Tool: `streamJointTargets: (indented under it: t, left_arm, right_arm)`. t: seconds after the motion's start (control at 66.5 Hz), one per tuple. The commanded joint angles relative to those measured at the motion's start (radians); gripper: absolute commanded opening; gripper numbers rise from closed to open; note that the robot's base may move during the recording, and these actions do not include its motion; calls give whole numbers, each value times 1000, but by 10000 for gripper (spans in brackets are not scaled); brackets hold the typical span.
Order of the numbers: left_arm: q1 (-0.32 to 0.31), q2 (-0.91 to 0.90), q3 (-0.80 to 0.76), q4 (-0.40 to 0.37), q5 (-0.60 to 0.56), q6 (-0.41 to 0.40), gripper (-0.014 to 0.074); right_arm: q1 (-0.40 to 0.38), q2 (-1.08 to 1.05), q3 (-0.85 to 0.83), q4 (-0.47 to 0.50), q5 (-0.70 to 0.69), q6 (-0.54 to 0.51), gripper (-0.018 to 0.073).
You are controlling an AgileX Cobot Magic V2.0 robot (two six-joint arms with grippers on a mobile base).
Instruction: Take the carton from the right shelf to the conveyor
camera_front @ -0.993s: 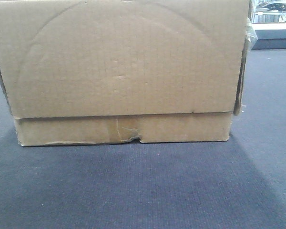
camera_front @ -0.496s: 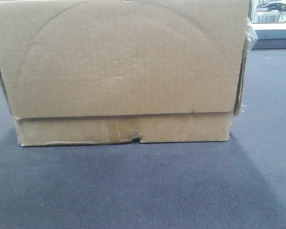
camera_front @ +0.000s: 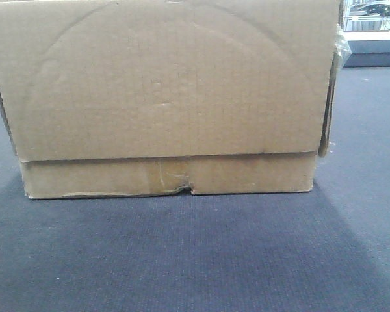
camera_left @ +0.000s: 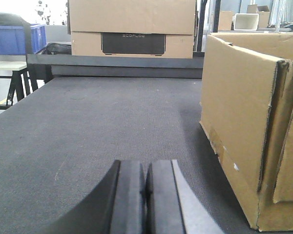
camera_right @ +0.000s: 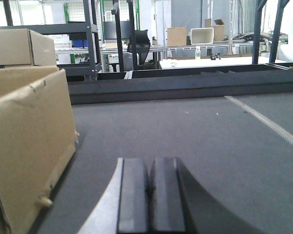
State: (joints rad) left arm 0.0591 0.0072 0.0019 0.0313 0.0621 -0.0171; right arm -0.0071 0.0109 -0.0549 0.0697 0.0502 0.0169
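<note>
On the dark grey-blue woven conveyor belt [camera_front: 195, 253] the large brown corrugated cardboard carton [camera_front: 169, 97] is sitting unmoved since a second ago — both claws, left [camera_left: 146, 183] and right [camera_right: 150, 187], pressed together, empty — delivery looking finished.

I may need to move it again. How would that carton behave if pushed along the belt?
The carton would probably slide rather than tip: it looks wide and sits flat on the conveyor. The woven belt likely adds drag. Its torn bottom edge and creased face suggest soft, worn walls that may buckle.
</note>
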Motion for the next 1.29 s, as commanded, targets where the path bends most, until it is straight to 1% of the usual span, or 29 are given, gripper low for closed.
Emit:
streamJointTargets:
  t: [0.0, 0.03, 0.075, 0.165, 1.279]
  left_arm:
    - [3, -7, -2, -7, -28, 8, -3]
    - [3, -7, -2, -7, -28, 8, -3]
    - [3, -7, -2, -7, -28, 8, -3]
    - [3, -7, -2, -7, -28, 8, -3]
    - [3, -7, -2, -7, -28, 8, -3]
  right_arm:
    - [-6, -11, 55, 7, -95, -9, -69]
    - [-6, -11, 55, 7, -104, -9, -69]
    - [-4, -11, 55, 7, -44, -9, -69]
    - [-4, -11, 55, -4, -22, -9, -69]
    - [-4, -11, 55, -6, -21, -9, -69]
